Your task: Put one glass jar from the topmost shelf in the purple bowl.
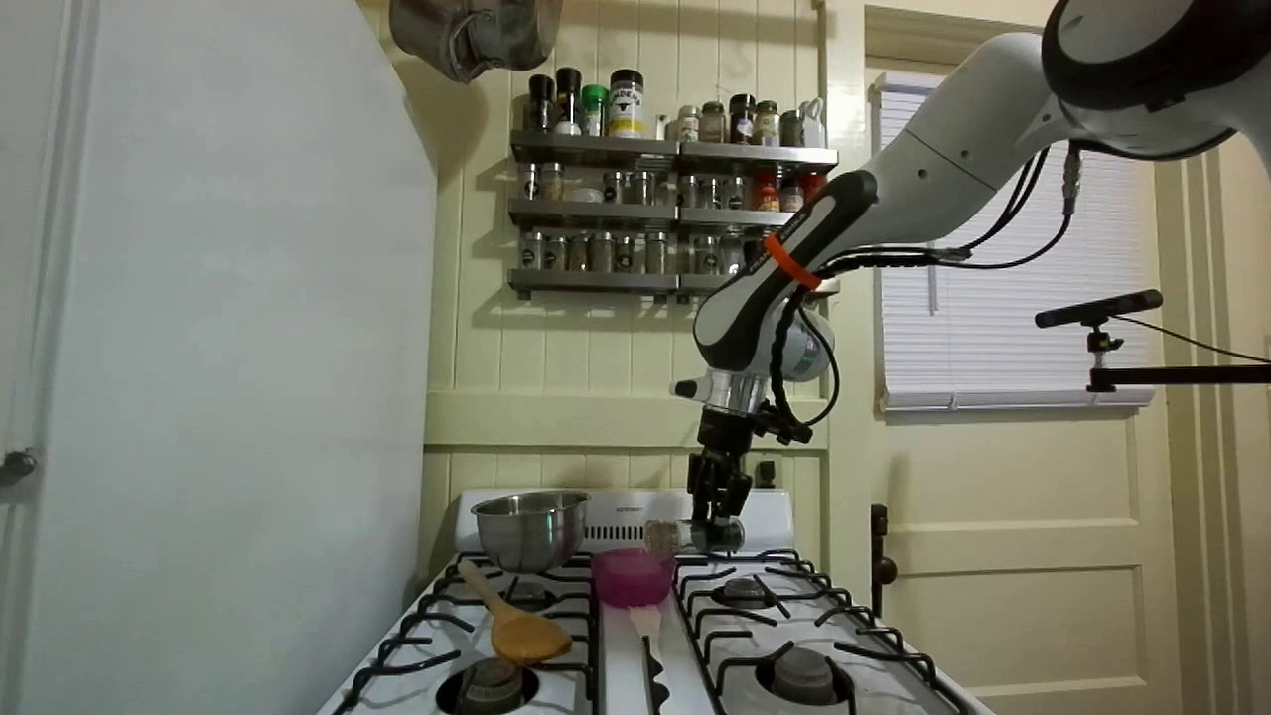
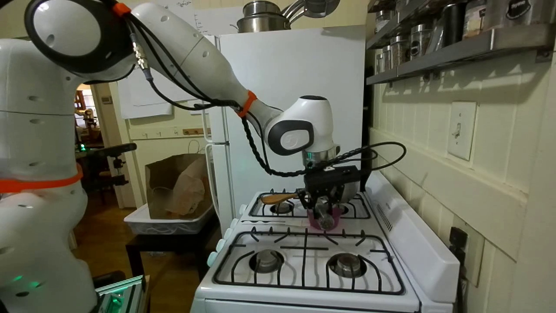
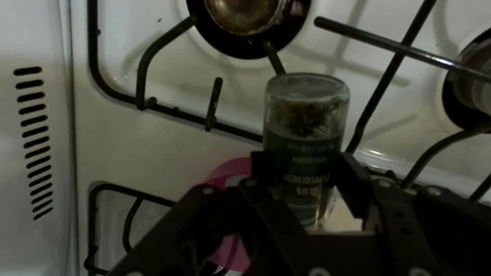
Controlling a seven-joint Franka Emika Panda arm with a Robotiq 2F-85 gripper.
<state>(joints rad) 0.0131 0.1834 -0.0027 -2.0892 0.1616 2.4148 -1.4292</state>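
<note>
Nearest us in the wrist view, the black jointed gripper stands only partly closed, its fingers clamped around a clear, green-labelled cylindrical glass jar. We see it held sideways, one end near the round magenta-pink plastic bowl on the white stove; whether they touch, we cannot tell. Well above, other jars line the topmost grey metal shelf.

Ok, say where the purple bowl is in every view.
In an exterior view: purple bowl, lower centre.
In an exterior view: purple bowl, lower right of centre, partly behind the glass jar.
Wrist view: purple bowl, lower left of centre, partly hidden.
Landmark in all three: vent slots.
</note>
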